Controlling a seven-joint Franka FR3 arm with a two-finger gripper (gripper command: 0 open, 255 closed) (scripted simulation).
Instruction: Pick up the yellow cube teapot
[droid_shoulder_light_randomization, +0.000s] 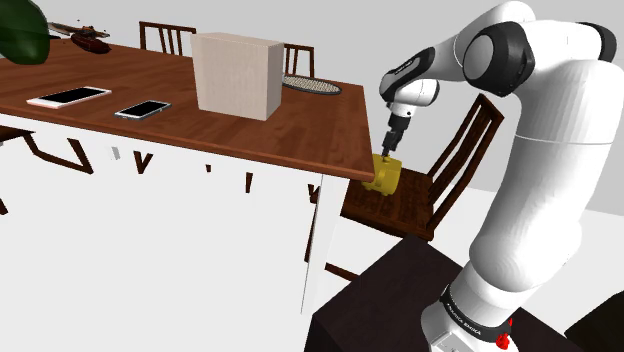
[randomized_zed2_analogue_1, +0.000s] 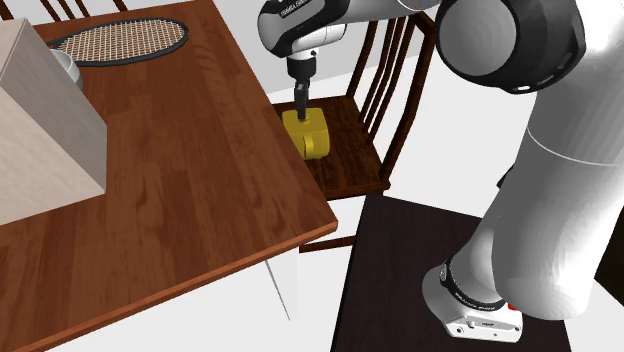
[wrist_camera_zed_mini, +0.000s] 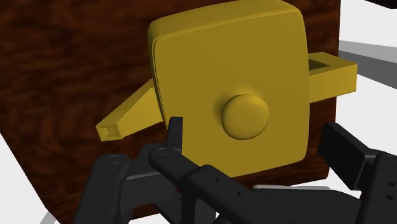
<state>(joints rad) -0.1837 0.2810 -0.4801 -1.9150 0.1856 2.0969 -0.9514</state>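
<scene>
You're looking at a dining room in a home. A long brown wooden dining table (droid_shoulder_light_randomization: 300, 125) has dark wooden slat-back chairs (droid_shoulder_light_randomization: 165, 38) drawn up around it. On it lie two flat smartphones (droid_shoulder_light_randomization: 68, 97) and a tennis racket (randomized_zed2_analogue_1: 120, 40). A yellow cube-shaped teapot (randomized_zed2_analogue_1: 312, 140) sits on one chair's seat, and a rounded green object stands at the table's far end.

Bright, even, flat light all round. Pale sheen across the table top (randomized_zed2_analogue_1: 215, 120), strongest at its far end. Soft grey shading under the curves of the white arm (droid_shoulder_light_randomization: 540, 170). Yellow teapot (wrist_camera_zed_mini: 229, 70) lit full on its lid, duller down its sides. Chair seat (randomized_zed2_analogue_1: 350, 140) dim.
</scene>
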